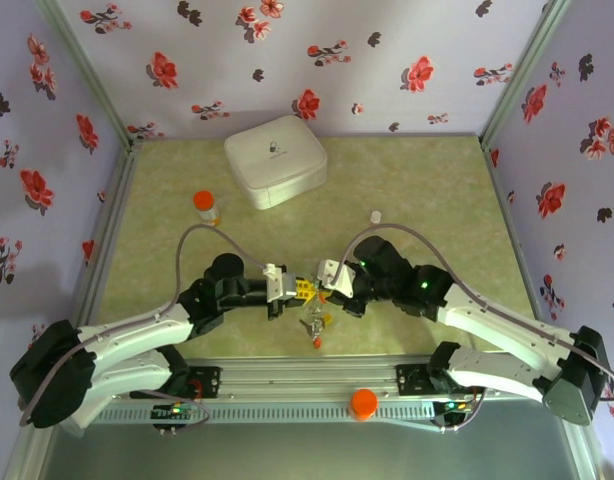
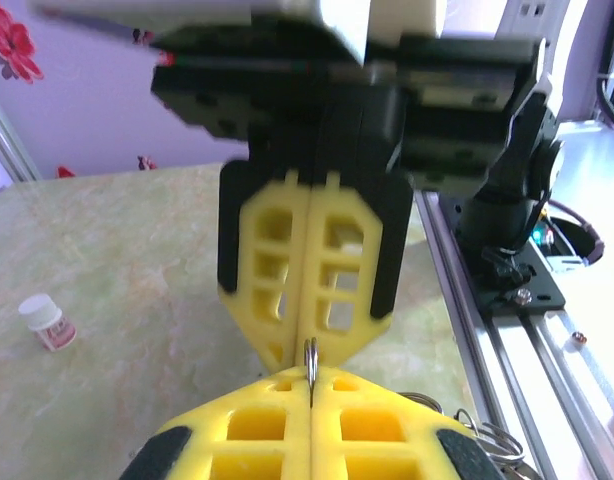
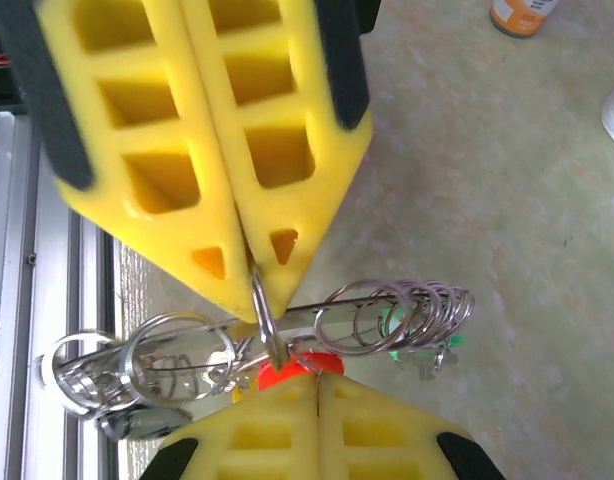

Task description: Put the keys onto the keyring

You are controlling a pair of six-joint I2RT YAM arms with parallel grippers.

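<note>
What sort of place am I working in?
Probably a lab robot test cell: floral-papered walls boxing in a green table, an aluminium rail along the near edge, and props like a white case and pill bottle.

The large thin grey metal keyring (image 3: 317, 308) hangs edge-on and nearly level, running from 9 to 3 o'clock in the right wrist view, threaded with many small silver split rings. Small keys (image 3: 395, 322) with coloured plastic heads dangle below: green at 3 o'clock, red-orange at 6.
</note>
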